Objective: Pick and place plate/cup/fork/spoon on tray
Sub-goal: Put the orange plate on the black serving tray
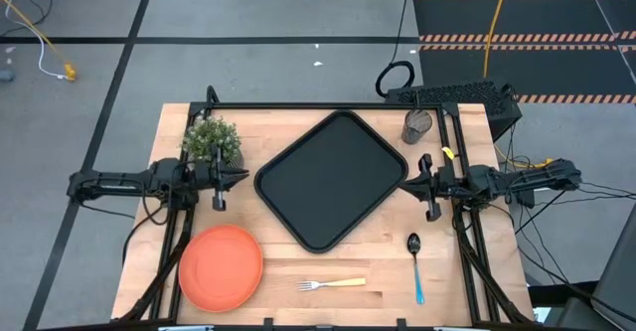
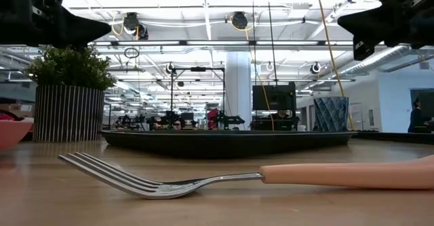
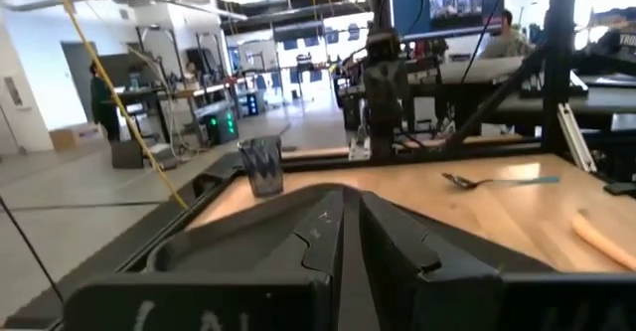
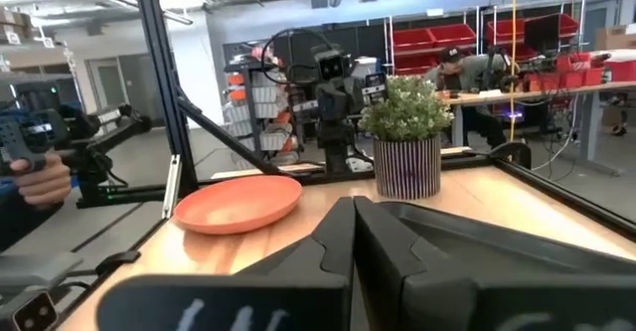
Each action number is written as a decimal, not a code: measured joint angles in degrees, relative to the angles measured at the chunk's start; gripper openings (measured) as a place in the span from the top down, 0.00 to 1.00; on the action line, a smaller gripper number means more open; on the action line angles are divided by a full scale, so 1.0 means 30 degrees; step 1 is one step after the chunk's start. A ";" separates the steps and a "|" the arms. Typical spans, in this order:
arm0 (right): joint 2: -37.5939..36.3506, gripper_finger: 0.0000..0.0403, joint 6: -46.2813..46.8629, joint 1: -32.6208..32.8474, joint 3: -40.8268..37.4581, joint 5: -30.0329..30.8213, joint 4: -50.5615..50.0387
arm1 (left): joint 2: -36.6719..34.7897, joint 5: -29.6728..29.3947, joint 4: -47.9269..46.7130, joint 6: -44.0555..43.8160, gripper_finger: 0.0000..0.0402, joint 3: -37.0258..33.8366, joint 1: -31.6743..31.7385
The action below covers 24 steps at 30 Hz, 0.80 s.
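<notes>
Table (image 1: 288, 122): light wood butcher-block, carries everything.
Tray (image 1: 333, 178): black, mid-table, turned diagonal so a corner points at the front edge; nothing on it. Low view shows it as a dark band behind the fork.
Plate (image 1: 221, 263): orange, front-left corner area, flat on the wood, well apart from tray.
Fork (image 1: 331, 284): near front edge, about centre, lying parallel to that edge; tines twd the plate, tan handle twd the spoon. Off the tray.
Spoon (image 1: 416, 266): front-right area, lying front-to-back; dark bowl twd the tray, blue handle twd the front edge. Off the tray.
Cup (image 1: 418, 124): dark grey, upright, back-right area, just past the tray's right-rear edge, not on it.
Plant (image 1: 212, 141): green bush in striped pot, back-left area, beside the L gripper.
L gripper (image 1: 220, 178): at the left side, above the table betw plant and tray, pointing at the tray; fingers together, holding nothing.
R gripper (image 1: 427, 188): at the right side, near the tray's right corner, pointing at the tray; fingers closed, holding nothing.
Room: a person's hand (image 4: 40, 182) holding a dark device shows in the R wrist view, beyond the table.
</notes>
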 joint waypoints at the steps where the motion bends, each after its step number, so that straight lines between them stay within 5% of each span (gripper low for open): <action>1: 0.0057 1.00 -0.0184 0.0000 0.0000 0.0021 0.0065 | 0.0257 -0.0073 0.0503 -0.0255 0.90 0.0000 0.0000; 5: 0.0221 1.00 -0.1201 -0.0007 0.0000 0.0794 0.1645 | 0.1539 -0.0828 0.1929 -0.1087 0.90 0.0510 0.0000; 9: 0.0220 1.00 -0.0887 -0.0007 0.0351 0.2896 0.2412 | 0.3736 -0.2056 -0.0519 -0.1318 0.90 0.3111 0.0000; 16: 0.1134 1.00 -0.0748 -0.0022 0.2979 0.4818 -0.3854 | 1.0629 -0.2384 -0.6102 0.0227 0.90 0.8784 0.0000; 24: 0.3747 1.00 0.0229 -0.0022 0.5389 0.4932 -0.6430 | 1.7443 -0.2662 -0.8578 0.3434 0.90 1.3395 -0.0036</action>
